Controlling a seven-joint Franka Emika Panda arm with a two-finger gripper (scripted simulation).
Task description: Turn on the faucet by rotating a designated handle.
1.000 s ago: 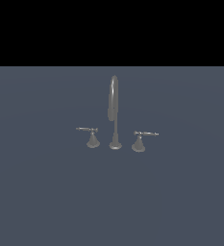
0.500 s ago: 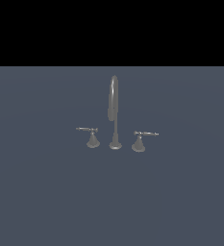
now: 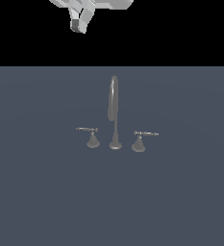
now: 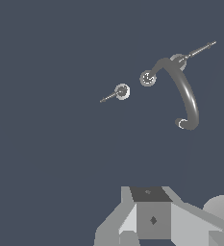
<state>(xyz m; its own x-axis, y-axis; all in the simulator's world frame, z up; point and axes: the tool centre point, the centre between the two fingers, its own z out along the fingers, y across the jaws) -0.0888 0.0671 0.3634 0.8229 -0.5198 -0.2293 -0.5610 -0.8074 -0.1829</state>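
The grey faucet's tall gooseneck spout [image 3: 114, 103] stands on its small round base mid-scene. The handle [image 3: 88, 134], the smaller-looking lever, sits on the exterior view's left of the spout, its rod pointing away from it. The twin lever [image 3: 142, 138] sits on the exterior view's right. My gripper [image 3: 80, 27] hangs high above and far from the faucet, towards the exterior view's left, fingers together and holding nothing. In the wrist view the handle [image 4: 119, 92], the spout [image 4: 188, 93] and the twin lever [image 4: 180, 59] lie well beyond my gripper [image 4: 151, 202].
The faucet stands on a flat dark blue-grey surface [image 3: 46, 192] that fills the lower part of the exterior view. Nothing else stands on it.
My gripper now shows at the top of the exterior view; it was not in view in the earlier frames. The faucet and both levers have not moved.
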